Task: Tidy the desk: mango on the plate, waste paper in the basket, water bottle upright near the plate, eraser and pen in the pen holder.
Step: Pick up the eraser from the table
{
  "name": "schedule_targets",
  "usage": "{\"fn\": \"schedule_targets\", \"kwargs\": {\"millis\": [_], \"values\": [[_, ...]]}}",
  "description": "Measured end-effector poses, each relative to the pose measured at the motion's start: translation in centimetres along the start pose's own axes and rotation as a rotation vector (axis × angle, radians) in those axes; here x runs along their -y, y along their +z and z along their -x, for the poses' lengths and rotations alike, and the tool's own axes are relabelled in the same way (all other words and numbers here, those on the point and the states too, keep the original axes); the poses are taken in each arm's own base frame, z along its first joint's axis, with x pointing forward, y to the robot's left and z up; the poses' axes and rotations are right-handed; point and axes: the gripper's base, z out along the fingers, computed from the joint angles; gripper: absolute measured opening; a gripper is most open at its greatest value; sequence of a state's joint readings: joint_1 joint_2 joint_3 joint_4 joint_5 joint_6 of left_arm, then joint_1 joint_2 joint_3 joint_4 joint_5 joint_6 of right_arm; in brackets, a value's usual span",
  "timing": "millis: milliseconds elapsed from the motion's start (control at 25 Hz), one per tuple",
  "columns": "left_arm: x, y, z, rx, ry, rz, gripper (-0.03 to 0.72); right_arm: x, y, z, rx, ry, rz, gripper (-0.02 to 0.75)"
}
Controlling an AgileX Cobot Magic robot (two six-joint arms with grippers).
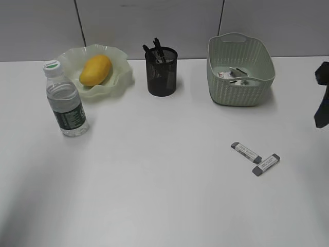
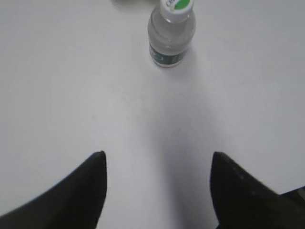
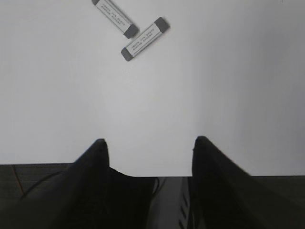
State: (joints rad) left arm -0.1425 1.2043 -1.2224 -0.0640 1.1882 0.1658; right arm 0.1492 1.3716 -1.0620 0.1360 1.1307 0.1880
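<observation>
White desk meets grey wall panels.

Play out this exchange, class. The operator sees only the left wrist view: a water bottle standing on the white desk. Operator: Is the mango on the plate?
Observer: Yes, the mango lies in the plate, behind the bottle.
Operator: Are the erasers put away?
Observer: No. One eraser and a second eraser lie close together on the desk, outside the pen holder.
Operator: And the waste paper?
Observer: The waste paper is inside the basket.
</observation>
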Motion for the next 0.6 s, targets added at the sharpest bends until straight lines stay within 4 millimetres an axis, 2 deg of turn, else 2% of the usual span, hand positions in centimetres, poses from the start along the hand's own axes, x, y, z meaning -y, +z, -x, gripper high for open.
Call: {"fn": "schedule_targets", "kwargs": {"millis": [240,360,600], "values": [[1.0,-1.4,-6.0,0.110,-0.002,0.011,0.517,-0.7,2.6,1.9,0.026,0.184,0.054,0.435],[1.6,-3.0,-9.4,0.232,-0.002,0.019,0.517,-1.1,3.4,2.6,0.060,0.259,0.068,0.424],[2.6,-3.6,-14.7,0.363,-0.007,0.010,0.517,-2.0,6.7,3.2,0.019,0.335,-0.002,0.418]]}}
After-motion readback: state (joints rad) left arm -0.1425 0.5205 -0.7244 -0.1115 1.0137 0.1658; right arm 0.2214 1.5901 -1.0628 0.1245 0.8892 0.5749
